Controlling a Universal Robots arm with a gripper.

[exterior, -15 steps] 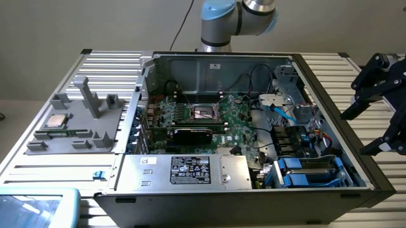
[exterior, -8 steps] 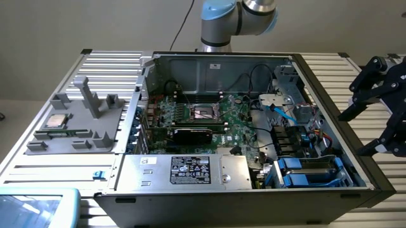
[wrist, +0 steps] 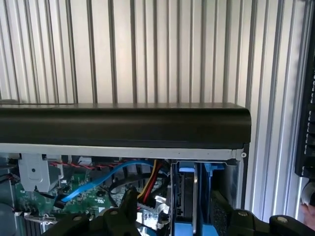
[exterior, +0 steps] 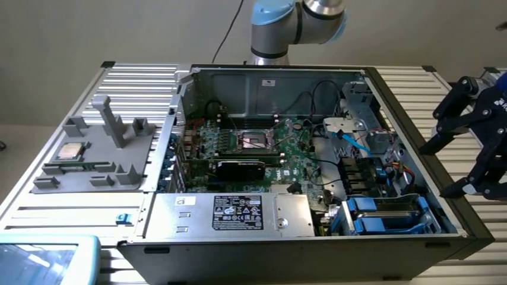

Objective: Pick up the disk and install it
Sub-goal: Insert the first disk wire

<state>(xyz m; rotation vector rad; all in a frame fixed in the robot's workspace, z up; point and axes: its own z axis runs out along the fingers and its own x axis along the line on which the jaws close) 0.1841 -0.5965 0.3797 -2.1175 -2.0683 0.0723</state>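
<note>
Gripper (exterior: pixel 440 169) is wide open w/ nothing in it. You've got it hanging just outside the case (exterior: pixel 277 261), by the wall nearest the drive bay (exterior: pixel 431 221), fingers aimed in at that corner. My guess: it's on its way in to get the disk.

The case lies flat w/ its side off, so you can reach all parts from above.

The disk (exterior: pixel 379 205) looks to be inside the case, in that bay. Two blue-bracket units sit side by side there, and I can't tell for sure which is yours bc no label shows. They stand on edge w/ the blue parts up, prob. so fingers can get at them.

The chip (exterior: pixel 70 150) lies on a grey tray (exterior: pixel 119 178) outside the case, on the far side from the gripper and out of your way.
</note>
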